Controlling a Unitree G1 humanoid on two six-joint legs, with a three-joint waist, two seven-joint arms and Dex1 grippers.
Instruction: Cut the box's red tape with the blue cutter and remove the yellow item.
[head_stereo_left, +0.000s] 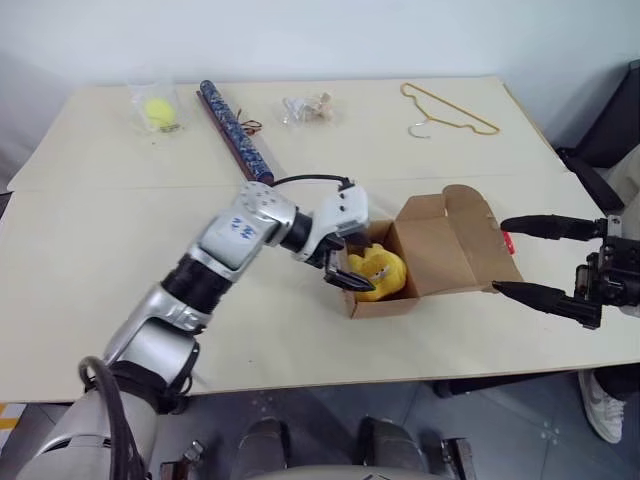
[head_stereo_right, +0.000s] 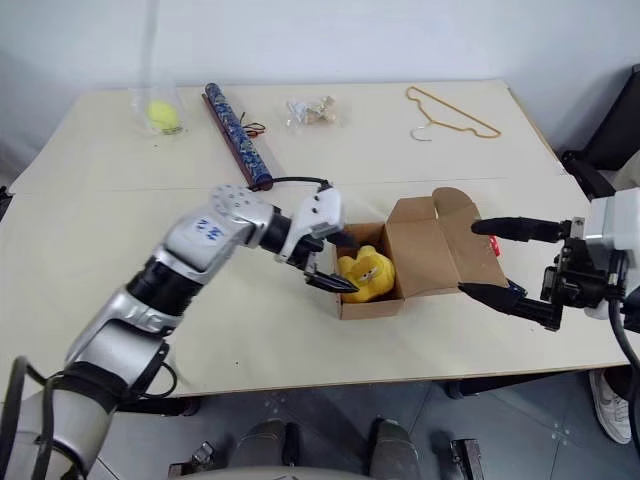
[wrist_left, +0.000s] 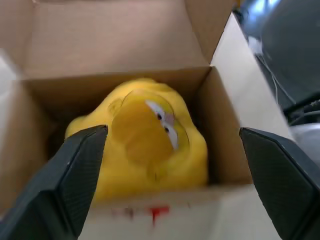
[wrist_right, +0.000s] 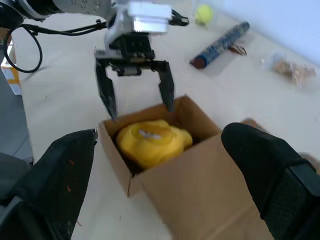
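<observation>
The brown box (head_stereo_left: 440, 250) stands open right of the table's middle, its flaps (head_stereo_left: 470, 215) folded back. Inside its left end lies the yellow item (head_stereo_left: 378, 272), a soft lump with a face (wrist_left: 150, 150). The cutter's red end shows past the right flap's edge. My left gripper (head_stereo_left: 347, 272) is open at the box's left wall, with its fingers (wrist_right: 107, 100) standing either side of the yellow item and not closed on it. To the right of the box, my right gripper (head_stereo_left: 500, 257) is open and holds nothing. The blue cutter is mostly hidden behind the box.
Along the table's far side lie a yellow-green ball in a clear bag (head_stereo_left: 157, 112), a long dark patterned tube (head_stereo_left: 235, 130), a small clear packet (head_stereo_left: 305, 108) and a yellow wire hanger (head_stereo_left: 450, 110). A dark chair (head_stereo_left: 610, 140) and a person's shoe (head_stereo_left: 605, 405) are off the right edge.
</observation>
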